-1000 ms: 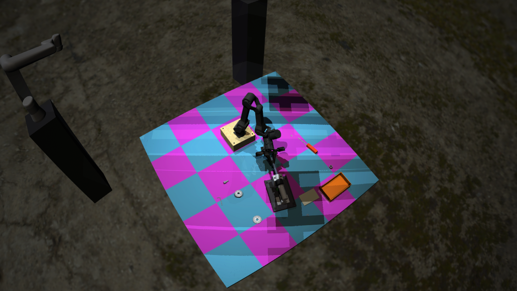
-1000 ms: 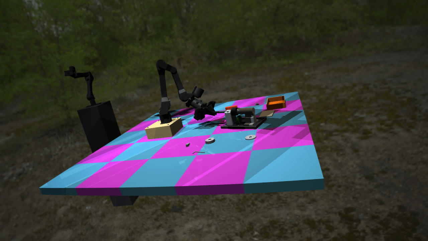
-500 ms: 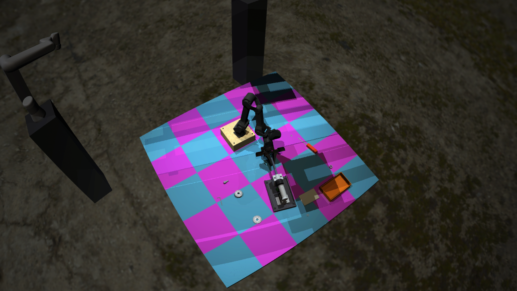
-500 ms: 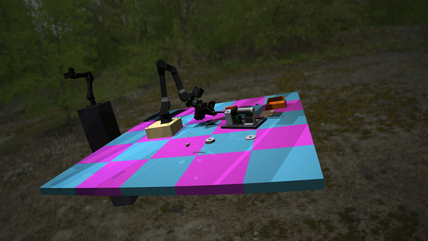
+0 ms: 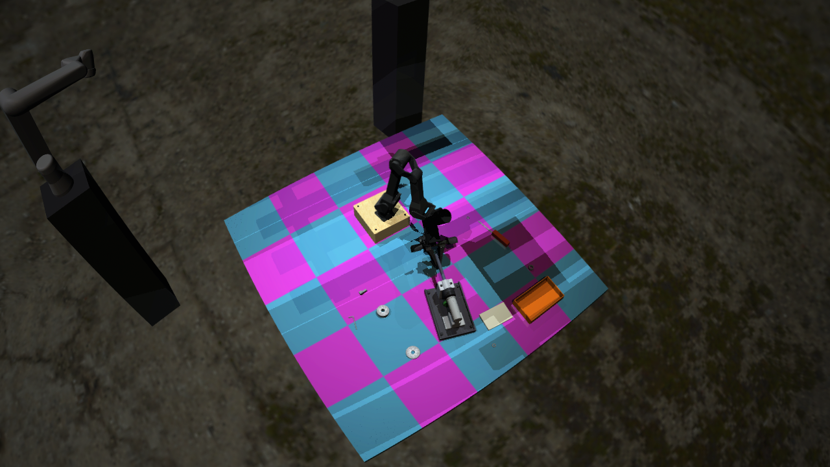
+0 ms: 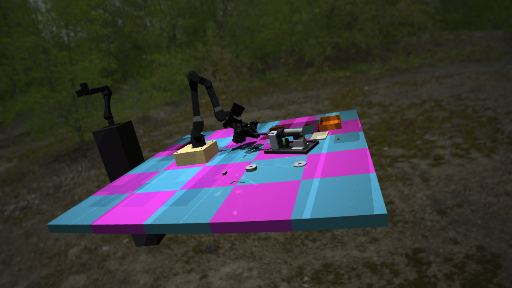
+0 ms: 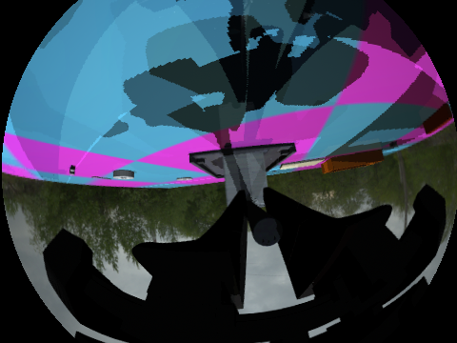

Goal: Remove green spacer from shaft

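My gripper [image 5: 436, 253] [image 6: 257, 135] [image 7: 254, 193] is shut on the grey shaft [image 5: 440, 268] [image 6: 263, 133], whose rounded end [image 7: 268, 232] shows between the fingers. The shaft runs into the near support block [image 5: 445, 284] [image 6: 274, 140] [image 7: 245, 173]. Behind that block a dark spacer [image 5: 448, 293] [image 6: 280, 133] is in line with the shaft, beside the light grey cylindrical housing [image 5: 454, 309] [image 6: 293, 132]. The green spacer [image 5: 445, 302] [image 6: 285, 142] is below the shaft line, on edge between the supports. I cannot tell whether it touches the dark base plate [image 5: 432, 319] [image 6: 286, 152].
An orange tray [image 5: 538, 299] [image 6: 330, 123] [image 7: 354, 161] and cream plate [image 5: 496, 315] [image 6: 319, 135] lie beside the fixture. A red screwdriver [image 5: 500, 238] lies farther back. Two silver discs [image 5: 382, 311] [image 5: 412, 351], a small bolt [image 5: 362, 292] and hex key [image 6: 237, 181] lie opposite.
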Motion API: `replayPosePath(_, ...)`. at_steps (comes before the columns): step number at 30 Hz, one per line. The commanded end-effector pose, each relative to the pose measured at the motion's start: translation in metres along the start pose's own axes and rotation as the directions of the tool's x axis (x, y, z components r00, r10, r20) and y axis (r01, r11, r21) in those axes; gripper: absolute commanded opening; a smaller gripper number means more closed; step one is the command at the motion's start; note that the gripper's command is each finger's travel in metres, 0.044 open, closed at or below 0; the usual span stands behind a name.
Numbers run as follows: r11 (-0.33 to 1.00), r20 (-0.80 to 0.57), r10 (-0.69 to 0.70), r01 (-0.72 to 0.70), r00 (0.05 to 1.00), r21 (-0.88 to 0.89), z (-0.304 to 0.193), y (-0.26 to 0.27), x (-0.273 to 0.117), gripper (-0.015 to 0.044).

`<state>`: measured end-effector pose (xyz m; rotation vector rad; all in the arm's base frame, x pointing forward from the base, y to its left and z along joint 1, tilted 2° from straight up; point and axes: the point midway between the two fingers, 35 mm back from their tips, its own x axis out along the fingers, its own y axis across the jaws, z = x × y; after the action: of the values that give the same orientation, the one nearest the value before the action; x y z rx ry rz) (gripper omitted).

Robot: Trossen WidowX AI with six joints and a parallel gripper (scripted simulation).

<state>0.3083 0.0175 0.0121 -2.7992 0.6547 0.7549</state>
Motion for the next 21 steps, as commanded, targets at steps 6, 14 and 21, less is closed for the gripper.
replayPosePath(6, 1.0, -0.005, 0.002, -0.002, 1.0, 0.001, -0.0033, -0.0003, 0.0028, 0.0)
replayPosePath(14, 1.0, -0.005, 0.002, -0.002, 1.0, 0.001, -0.0045, -0.0003, 0.0048, 0.0)
replayPosePath(21, 1.0, -0.006, 0.002, -0.002, 1.0, 0.001, -0.0056, -0.0003, 0.0066, 0.0)
